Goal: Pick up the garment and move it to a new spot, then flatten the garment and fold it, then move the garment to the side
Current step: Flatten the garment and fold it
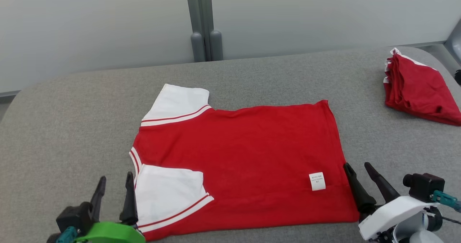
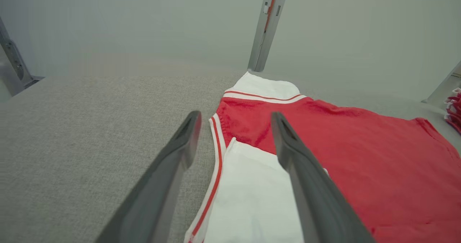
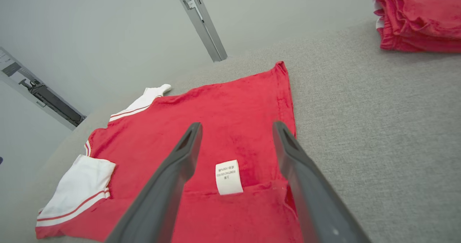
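Head view gives me the garment point(image 1: 245, 153) flat mid-table point(image 1: 72, 127), its near edge apparently folded over once. My left gripper point(image 1: 116, 176) and right gripper point(image 1: 357, 164) gape wide and empty at its near corners. I judge more folding and the sideways move remain.

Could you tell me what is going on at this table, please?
A robot is working on a red T-shirt with white sleeves, spread flat on the grey table. Its left hand sits open by the near sleeve, its right hand open at the hem; neither holds the cloth. A stack of folded red garments lies at the far right.
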Tool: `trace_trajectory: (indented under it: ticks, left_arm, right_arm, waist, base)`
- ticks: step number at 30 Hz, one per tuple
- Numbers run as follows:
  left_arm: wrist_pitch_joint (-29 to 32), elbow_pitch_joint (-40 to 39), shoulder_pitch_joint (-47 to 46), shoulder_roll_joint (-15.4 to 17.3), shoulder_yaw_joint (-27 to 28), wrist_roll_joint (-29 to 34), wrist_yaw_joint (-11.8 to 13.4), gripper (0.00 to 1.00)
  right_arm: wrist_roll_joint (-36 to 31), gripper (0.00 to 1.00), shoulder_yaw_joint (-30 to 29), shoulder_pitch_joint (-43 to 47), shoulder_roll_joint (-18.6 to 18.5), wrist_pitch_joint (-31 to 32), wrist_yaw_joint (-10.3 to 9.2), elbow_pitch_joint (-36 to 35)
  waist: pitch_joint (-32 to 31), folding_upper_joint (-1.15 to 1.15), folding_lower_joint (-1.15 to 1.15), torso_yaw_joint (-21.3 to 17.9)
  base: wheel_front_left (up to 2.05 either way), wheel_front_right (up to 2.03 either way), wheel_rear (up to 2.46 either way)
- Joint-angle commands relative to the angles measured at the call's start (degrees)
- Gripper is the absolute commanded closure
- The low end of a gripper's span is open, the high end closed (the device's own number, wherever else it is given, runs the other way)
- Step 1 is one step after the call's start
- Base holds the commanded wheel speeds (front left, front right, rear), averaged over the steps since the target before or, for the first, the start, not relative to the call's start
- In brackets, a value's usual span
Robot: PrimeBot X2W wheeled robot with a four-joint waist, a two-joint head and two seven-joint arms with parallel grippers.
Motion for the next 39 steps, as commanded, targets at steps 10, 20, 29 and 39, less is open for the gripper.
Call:
trace_trajectory:
  ticks: [10,20,29,39]
  left_arm:
    - [-0.23,-4.61,-4.72,2.05,3.63,8.45,-0.62,0.00]
    - [-0.24,-4.13,-4.41,1.57,6.16,11.11,-2.91,0.00]
    - [-0.25,-4.99,-1.13,0.84,9.60,11.56,-4.50,0.00]
    - [-0.25,-2.53,-0.94,0.26,10.72,12.75,-5.94,0.00]
  right_arm:
    - [-11.12,0.00,-3.68,-2.97,2.53,-7.68,-0.08,-2.21]
    - [-16.76,0.00,-5.98,-1.46,5.25,-8.85,-0.08,-3.68]
    - [-18.65,0.00,-7.79,0.79,6.55,-8.89,-0.08,-4.57]
    - [-19.37,0.00,-7.57,0.60,6.88,-8.90,-0.08,-2.75]
  waist:
    - [-0.36,0.00,0.00,0.23]
    - [-0.28,0.00,0.00,-0.74]
    - [-0.06,0.00,0.00,-0.72]
    - [0.28,0.00,0.00,-0.45]
  base:
    - [0.00,0.00,0.00]
    - [0.00,0.00,0.00]
    - [0.00,0.00,0.00]
    - [0.00,0.00,0.00]
